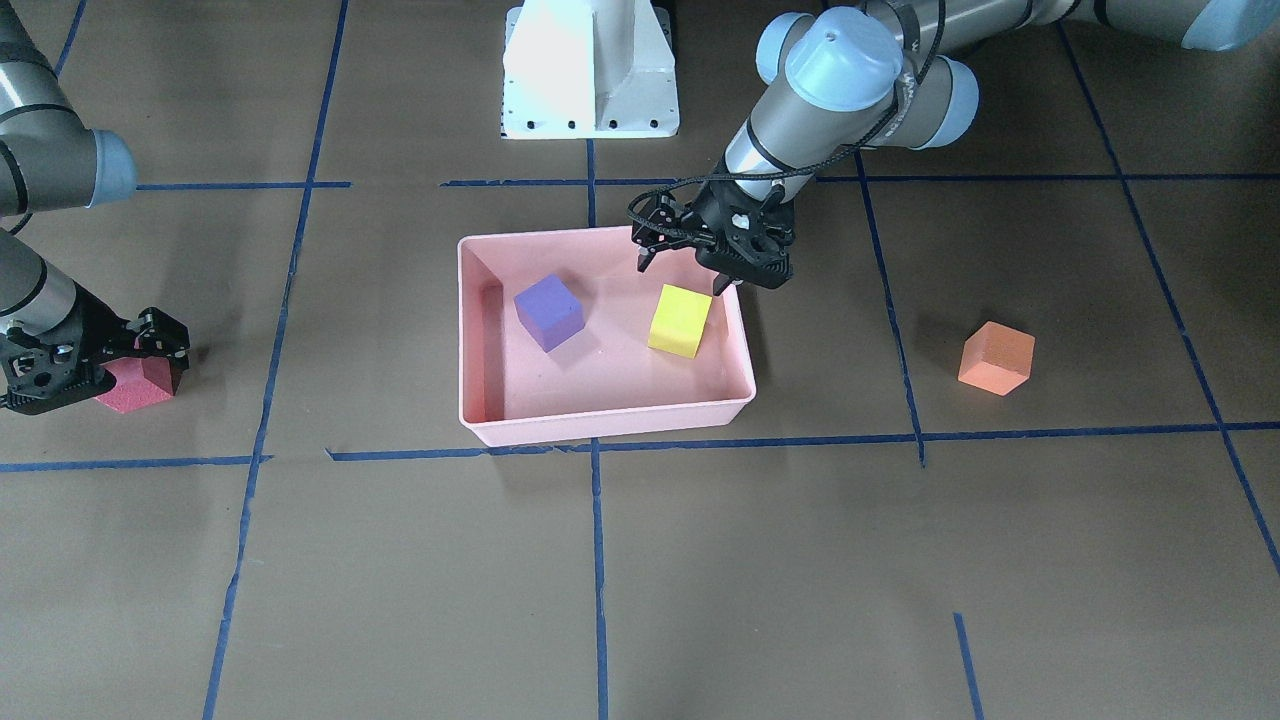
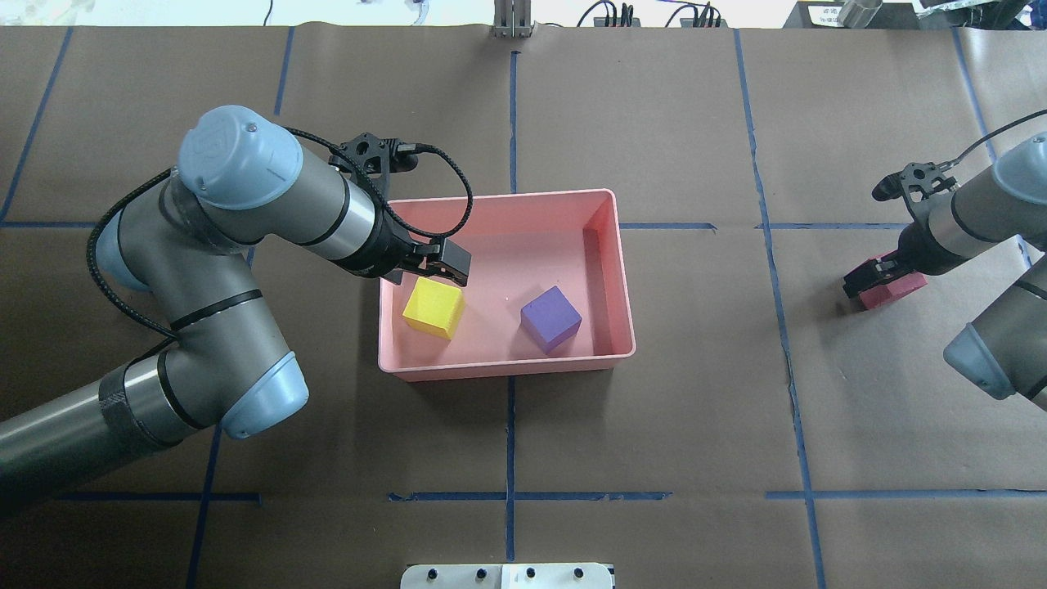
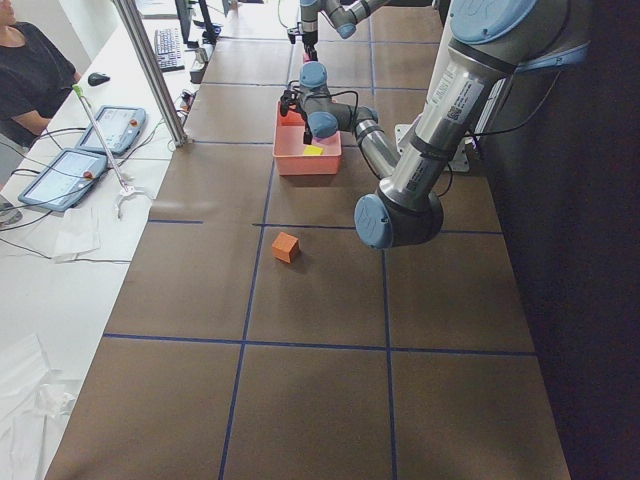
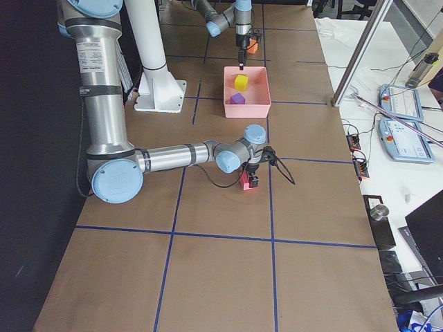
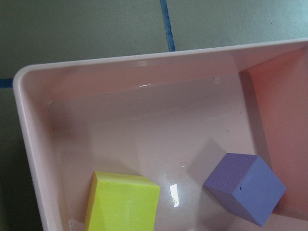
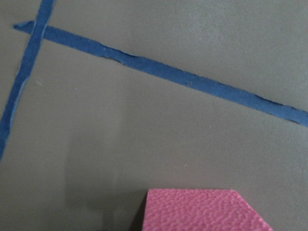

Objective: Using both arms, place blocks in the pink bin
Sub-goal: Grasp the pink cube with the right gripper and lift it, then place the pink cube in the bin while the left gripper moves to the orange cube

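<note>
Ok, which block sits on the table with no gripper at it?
The orange block: the red-pink block is at the right gripper; purple block and yellow block lie in the pink bin.

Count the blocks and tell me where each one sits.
4. The purple block and yellow block lie in the pink bin; the orange block sits alone on the table; the red block is at the right gripper. None seems hidden.

purple block [image 2: 550, 317], yellow block [image 2: 433, 307] in bin [image 2: 499, 195]

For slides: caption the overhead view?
Left gripper over pink bin containing yellow block and purple block; right gripper at red-pink block.
</note>
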